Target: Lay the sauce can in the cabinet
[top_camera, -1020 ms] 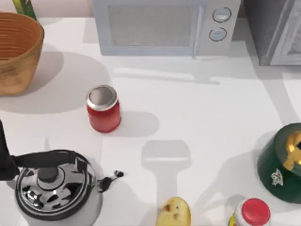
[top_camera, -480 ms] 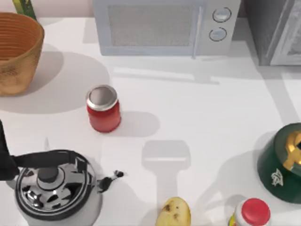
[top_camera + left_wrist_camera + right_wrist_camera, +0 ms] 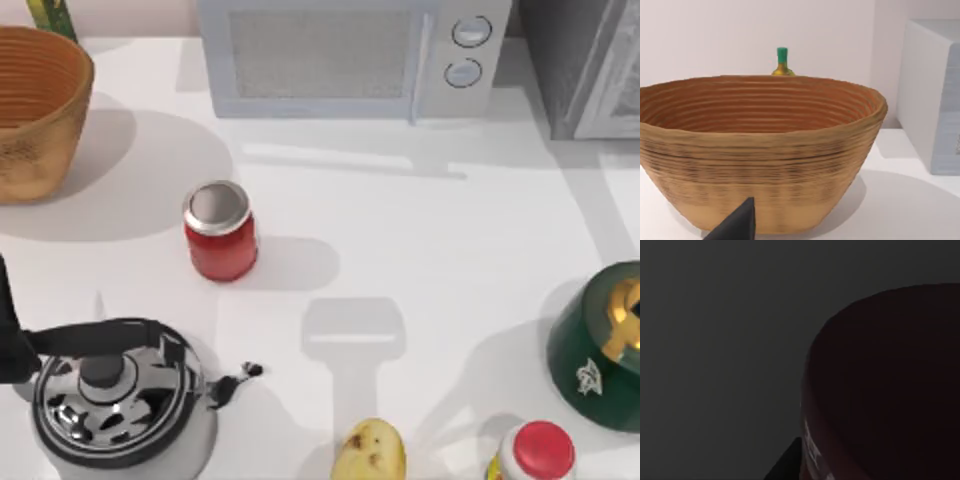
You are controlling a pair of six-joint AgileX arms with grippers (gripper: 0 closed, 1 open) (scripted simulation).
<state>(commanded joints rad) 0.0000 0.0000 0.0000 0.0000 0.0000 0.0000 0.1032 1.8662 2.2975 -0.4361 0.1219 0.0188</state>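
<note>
Sauce can and right pincer: I cannot tell how they lie to each other, because my right wrist view is dark. For the same reason I cannot tell where the sauce can is, or whether my right pincer is released, clenched or grasping anything.

The cabinet (image 3: 585, 60) stands at the far right corner of the table (image 3: 430, 250), just beside the white microwave (image 3: 340, 60). My left arm (image 3: 8, 340) sits at the table's left edge, next to the steel kettle (image 3: 115, 405). My left pincer (image 3: 737, 226) points at the wicker basket (image 3: 760, 165), close to its wall, with a green-capped bottle (image 3: 782, 61) behind the basket; I cannot tell whether this pincer is released or clenched.

A red can (image 3: 220, 232) stands upright left of the table's middle. Along the near edge lie a potato (image 3: 368, 452) and a red-capped bottle (image 3: 540, 452), and a green round pot (image 3: 600, 345) sits at the right edge.
</note>
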